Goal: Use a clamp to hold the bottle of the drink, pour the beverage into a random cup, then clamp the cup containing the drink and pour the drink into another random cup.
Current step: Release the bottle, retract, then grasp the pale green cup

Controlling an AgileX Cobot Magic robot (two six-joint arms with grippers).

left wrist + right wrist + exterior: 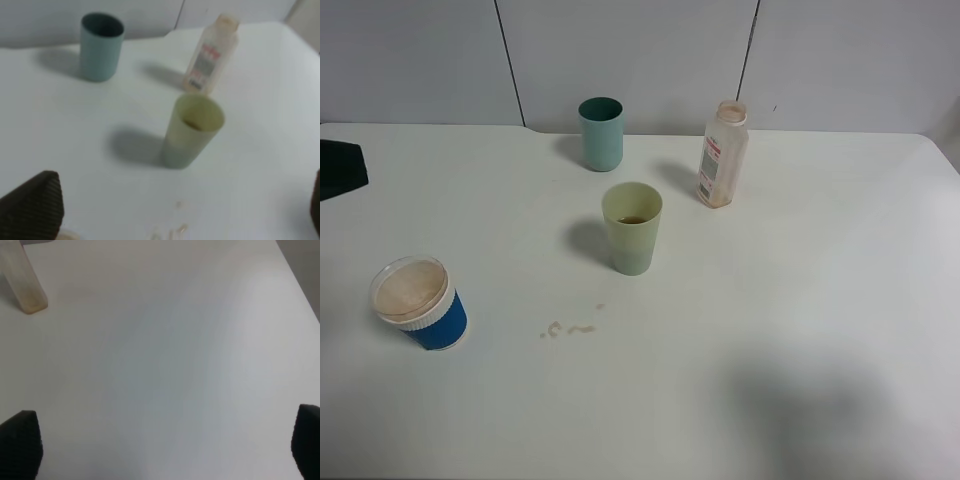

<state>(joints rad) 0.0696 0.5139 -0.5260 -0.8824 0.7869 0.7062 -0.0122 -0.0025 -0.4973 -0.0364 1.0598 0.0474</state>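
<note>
The bottle of the drink [722, 155] stands upright and uncapped at the back right, also seen in the left wrist view [210, 57] and at the edge of the right wrist view [22, 282]. The pale yellow-green cup [632, 228] [192, 130] stands mid-table with a little dark brown beverage [633, 219] at its bottom. A short blue cup [418, 303] with a white band sits at the front left. My left gripper [175, 210] is open, away from the pale cup. My right gripper [162, 445] is open over bare table, far from the bottle. Neither holds anything.
A darker teal tumbler [601, 133] [101, 46] stands at the back, left of the bottle. A few spilled drops [570, 328] lie in front of the pale cup. A black part [340, 168] juts in at the left edge. The white table [800, 330] ends at a grey wall behind.
</note>
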